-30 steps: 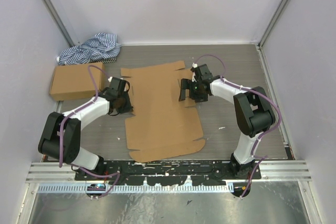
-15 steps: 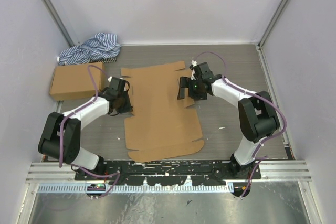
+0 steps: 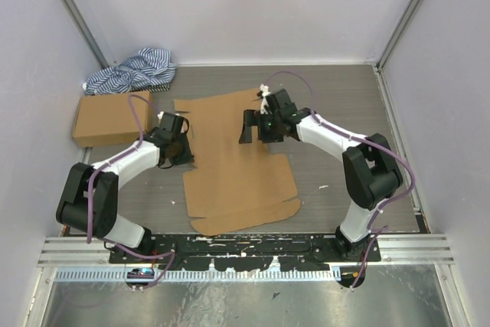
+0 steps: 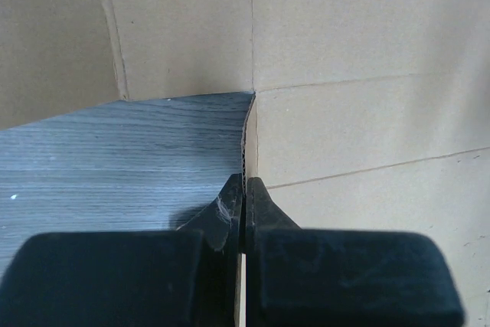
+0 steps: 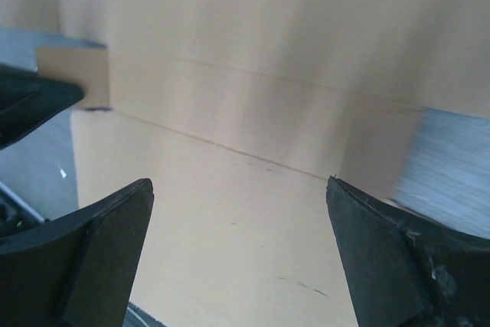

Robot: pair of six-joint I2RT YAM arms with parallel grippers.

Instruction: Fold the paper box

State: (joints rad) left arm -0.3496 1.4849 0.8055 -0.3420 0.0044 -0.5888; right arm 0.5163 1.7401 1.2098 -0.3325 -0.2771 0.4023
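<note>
Paper box [image 3: 237, 174]: flat brown die-cut blank lying on the counter [image 3: 344, 89] between the two arms, long axis running near to far, flaps and tabs spread, no wall raised yet.

Handling, as judged: light, thin corrugated board. Stiff across a panel, but should hinge readily along the scored creases. Surface dry and matte, not slippery. Edges and small tabs could crush or tear under a hard pinch. Best held at a flap edge close to a crease, with the main panel pinned down.

Left end effector [image 3: 182, 151]: fingers together, clamped on the box's left edge at a notch where a flap meets the panel; the wrist view shows board pinched between the tips [image 4: 245, 189]. Arm low, elbow out to the left.

Right end effector [image 3: 256, 128]: fingers wide apart, holding nothing, hovering over the far half of the box. Arm stretched forward and inward.
</note>
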